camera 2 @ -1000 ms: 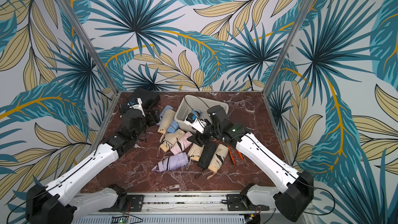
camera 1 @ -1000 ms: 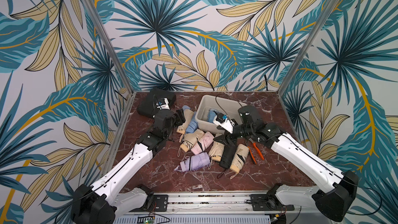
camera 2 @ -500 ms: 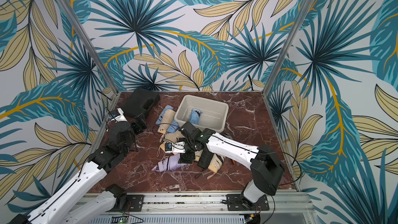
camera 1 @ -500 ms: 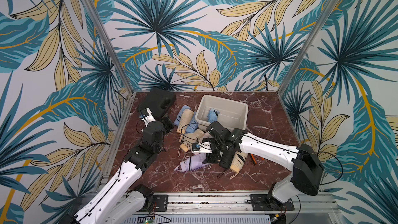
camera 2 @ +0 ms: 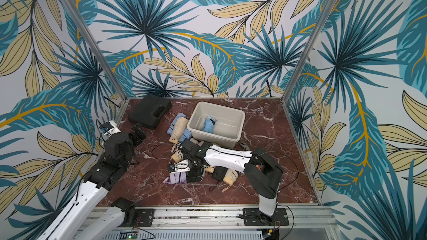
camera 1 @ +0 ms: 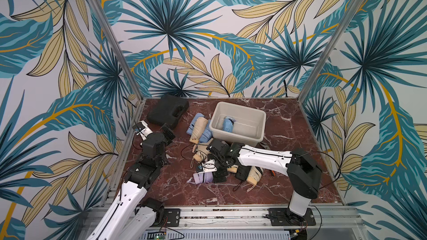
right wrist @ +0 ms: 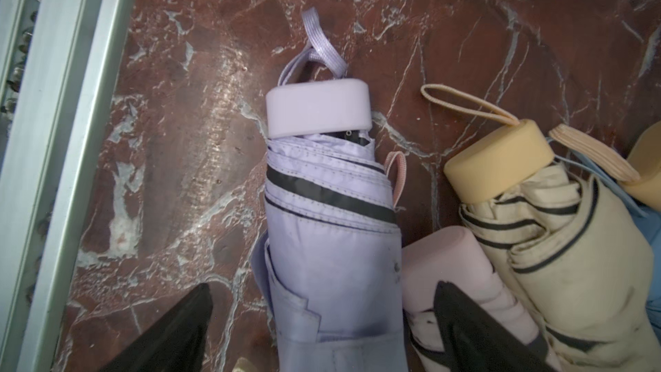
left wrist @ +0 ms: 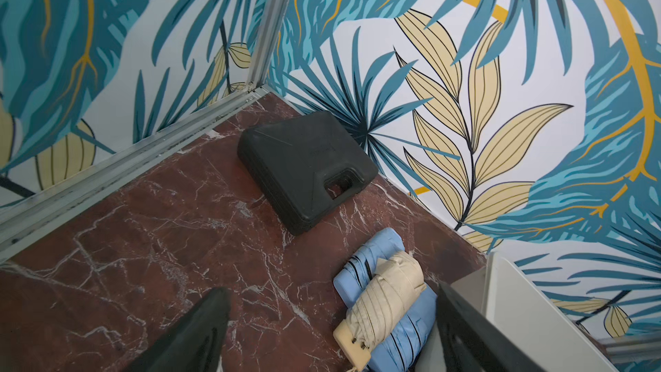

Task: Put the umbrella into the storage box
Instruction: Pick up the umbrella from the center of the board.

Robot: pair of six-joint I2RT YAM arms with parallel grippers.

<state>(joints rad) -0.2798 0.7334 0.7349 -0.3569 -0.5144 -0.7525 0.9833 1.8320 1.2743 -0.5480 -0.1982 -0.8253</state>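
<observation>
In the heap at the middle of the surface (camera 1: 300,125), the lilac umbrella (right wrist: 332,230) is laid flat with its cap end turned toward bare marble. It is straddled by the right end effector (right wrist: 323,285), whose fingers are spread wide and pinch nothing. One finger is held over bare marble clear of the fabric, and the other is seen over the pink umbrella (right wrist: 454,255) that is pressed against the lilac one's side. A cream umbrella (right wrist: 558,245) with a tan cap is packed just beyond the pink one, so that flank is crowded. On the opposite flank a strip of bare marble is left up to the aluminium rail (right wrist: 64,137).

The storage box (camera 1: 245,140) is set behind the heap, toward the back wall. One blue umbrella (camera 1: 228,123) is contained in it, and most of its floor is left free. Blue and beige umbrellas (camera 1: 198,125) are stacked against the box's wall on the side facing the black case (camera 1: 167,110).

The left end effector (left wrist: 332,289) is held spread and empty over bare marble, near the case and that stack. The widest bare stretches are seen along the front edge and beside the right-hand frame.
</observation>
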